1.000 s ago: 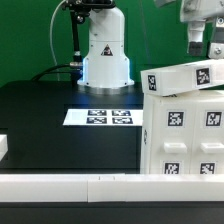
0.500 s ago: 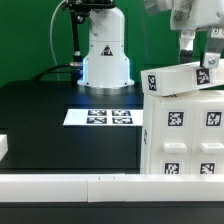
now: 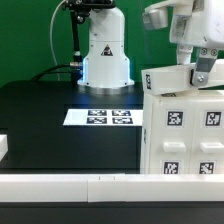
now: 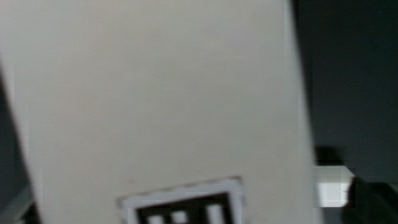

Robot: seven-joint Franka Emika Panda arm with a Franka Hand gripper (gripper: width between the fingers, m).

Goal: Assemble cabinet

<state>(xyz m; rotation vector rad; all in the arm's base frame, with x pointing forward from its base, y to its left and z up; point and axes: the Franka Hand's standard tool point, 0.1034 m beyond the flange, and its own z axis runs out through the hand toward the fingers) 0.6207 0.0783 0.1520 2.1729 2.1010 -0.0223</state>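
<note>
The cabinet's large white tagged box (image 3: 185, 135) stands at the exterior view's right. A flat white tagged panel (image 3: 170, 80) lies tilted on top of it. My gripper (image 3: 200, 66) is low over the panel's right end, and its jaws look spread, one finger (image 3: 204, 72) down at the panel's edge. In the wrist view the white panel (image 4: 160, 100) fills most of the picture, very close, with one black-and-white tag (image 4: 187, 207) on it. I cannot make out the fingertips clearly in that view.
The marker board (image 3: 105, 117) lies on the black table in front of the arm's white base (image 3: 105, 55). Long white border rails (image 3: 70, 185) run along the front. A small white block (image 3: 3, 148) sits at the exterior view's left edge.
My gripper has come down and toward the exterior view's left, from above the cabinet to the right end of the top panel. The panel has turned a little, and the box has barely moved.
</note>
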